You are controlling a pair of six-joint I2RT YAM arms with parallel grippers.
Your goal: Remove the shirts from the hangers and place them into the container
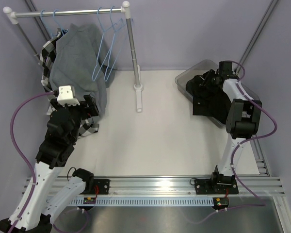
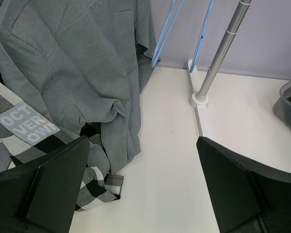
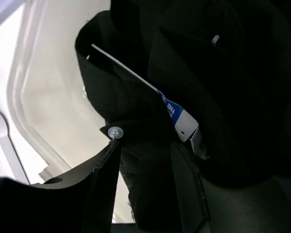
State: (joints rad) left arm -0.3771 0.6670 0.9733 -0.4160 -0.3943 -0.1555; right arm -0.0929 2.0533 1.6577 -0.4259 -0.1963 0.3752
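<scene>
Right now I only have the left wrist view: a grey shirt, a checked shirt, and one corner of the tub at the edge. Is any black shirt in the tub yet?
Observer: Yes. The top view shows a black shirt piled in the container, and part of it seems to drape over the near rim.
Reviewer: And where is the right arm? I can't see it at all from here.
Observer: The right gripper is down over the container. Its wrist view shows black fabric between its fingers, but I can't tell whether it is actually gripping.
</scene>
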